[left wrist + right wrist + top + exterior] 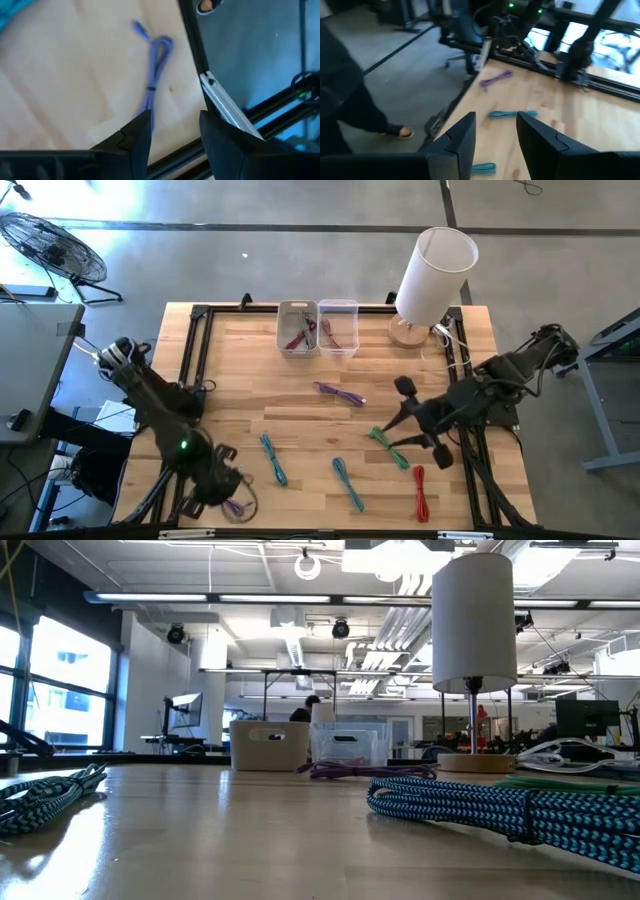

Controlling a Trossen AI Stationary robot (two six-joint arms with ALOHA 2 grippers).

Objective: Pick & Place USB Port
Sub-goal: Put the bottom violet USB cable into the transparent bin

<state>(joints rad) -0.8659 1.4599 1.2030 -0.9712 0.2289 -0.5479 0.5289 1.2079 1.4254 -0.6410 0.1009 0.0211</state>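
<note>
With your left gripper (172, 132) spread wide above the purple cable (154, 70) at the counter's (240, 385) near-left corner, drop straight, straddle its bundled middle, then close.

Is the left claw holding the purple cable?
No. The left claw is open, and the purple cable lies loose on the table beyond its tips.

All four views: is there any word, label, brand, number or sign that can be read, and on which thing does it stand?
None can be read.
Lamp: plain shade, no text.
Two bins: no label visible.
Cables and table: no markings.
Screens in the room behind the table: too small and blurred to read.
</note>
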